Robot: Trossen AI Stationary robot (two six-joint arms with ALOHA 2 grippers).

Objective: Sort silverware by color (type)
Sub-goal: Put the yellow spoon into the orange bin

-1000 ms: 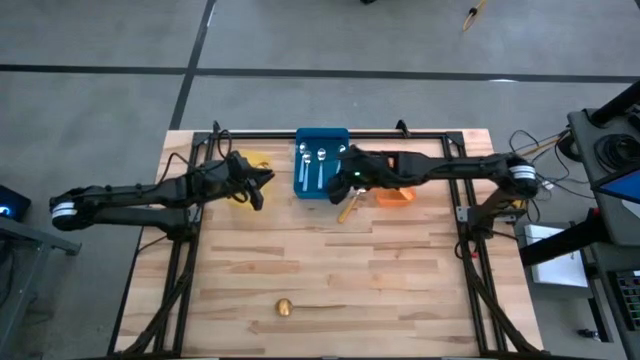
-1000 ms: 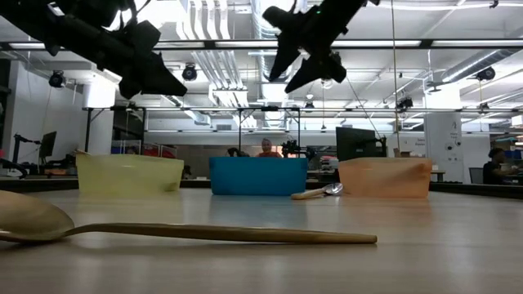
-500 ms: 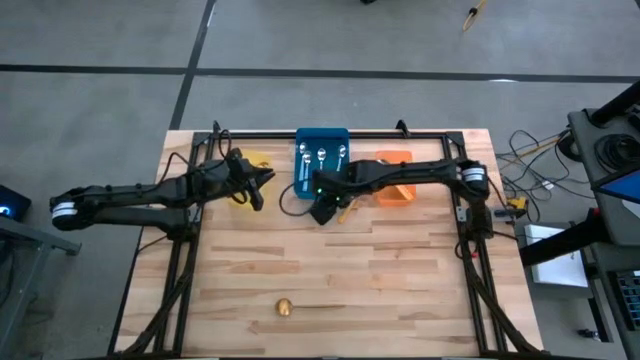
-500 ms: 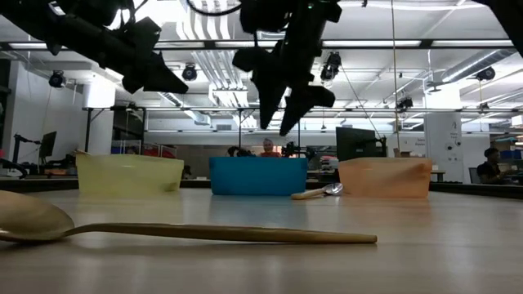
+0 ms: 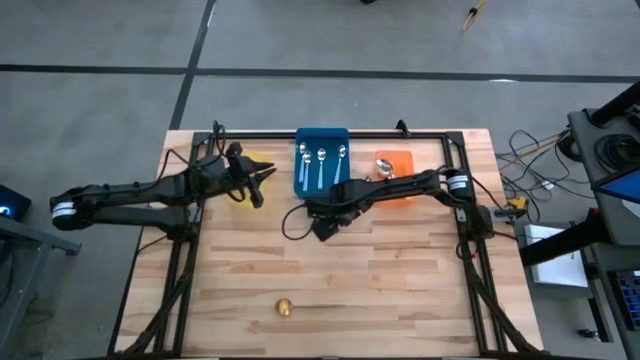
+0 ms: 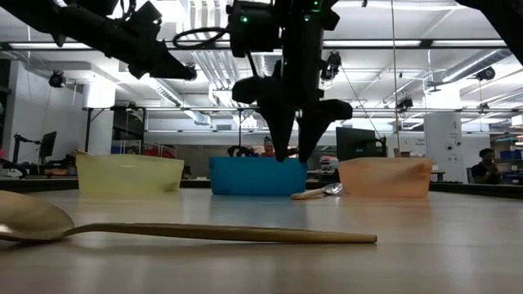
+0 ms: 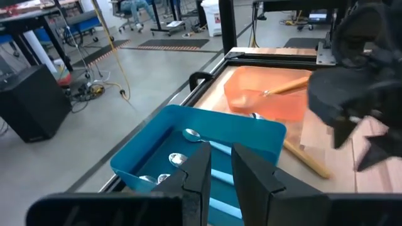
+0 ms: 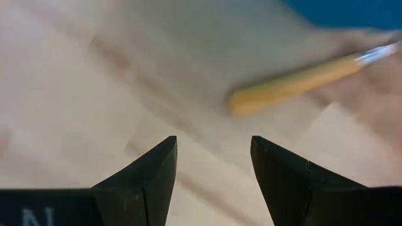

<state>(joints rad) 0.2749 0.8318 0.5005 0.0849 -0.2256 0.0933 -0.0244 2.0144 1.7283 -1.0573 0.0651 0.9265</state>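
Wooden planks made up the table point(image 5: 400, 290), with three bins along its far edge: a yellow bin point(image 6: 129, 173), a blue bin point(image 5: 321, 148) and an orange bin point(image 5: 394, 165). Four blue-handled spoons point(image 5: 321, 166) lay side by side in the blue bin, and an orange-handled spoon point(image 7: 286, 86) rested inside the orange one. Another orange-handled spoon point(image 6: 317, 192) lay on the table just in front of the gap between the blue and orange bins. Near the front edge, well apart from everything else, a gold spoon point(image 5: 308, 306) lay alone, its bowl to the left. The right gripper point(image 5: 324, 228) hung over the boards in front of the blue bin, near the loose orange spoon, fingers point(image 8: 146, 179) partly open and holding nothing. The left gripper point(image 5: 258, 186) hovered by the yellow bin with its fingers point(image 7: 256, 179) drawn close, a narrow gap between them, and nothing visible there.
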